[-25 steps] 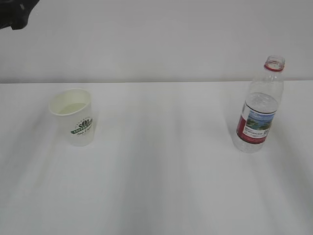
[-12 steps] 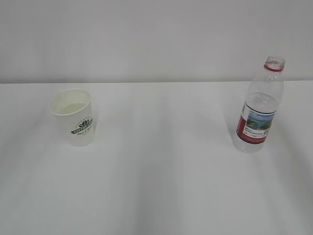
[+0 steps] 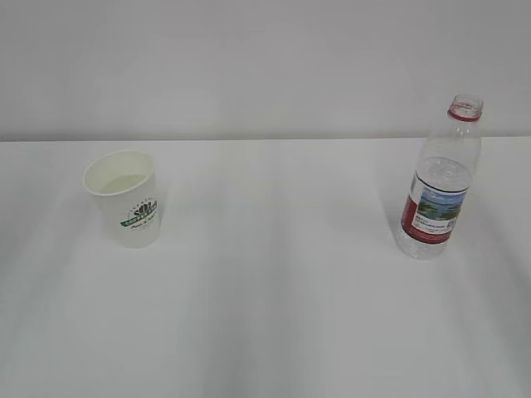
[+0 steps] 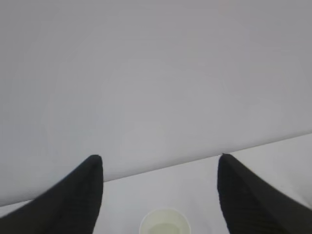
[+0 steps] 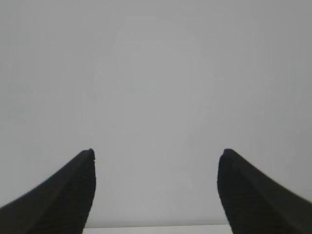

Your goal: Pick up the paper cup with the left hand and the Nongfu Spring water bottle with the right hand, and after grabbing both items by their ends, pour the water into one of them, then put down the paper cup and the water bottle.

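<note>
The white paper cup [image 3: 123, 209] with a green logo stands upright on the left of the white table, with pale liquid inside. The Nongfu Spring water bottle [image 3: 438, 184] stands upright on the right, uncapped, with a red neck ring and a red label. Neither arm shows in the exterior view. In the left wrist view my left gripper [image 4: 160, 158] is open, its two black fingers wide apart, and the cup's rim [image 4: 165, 223] lies below, between them and clear of both. My right gripper [image 5: 157, 153] is open too, facing the bare wall with nothing between its fingers.
The white table [image 3: 274, 282] runs across the whole exterior view and meets a plain grey wall [image 3: 249, 66] behind. A strip of the table's far edge [image 5: 156, 229] shows at the bottom of the right wrist view.
A dark piece of the left arm at the top left corner of the exterior view one second ago has gone out of frame. Cup and bottle have not moved.
</note>
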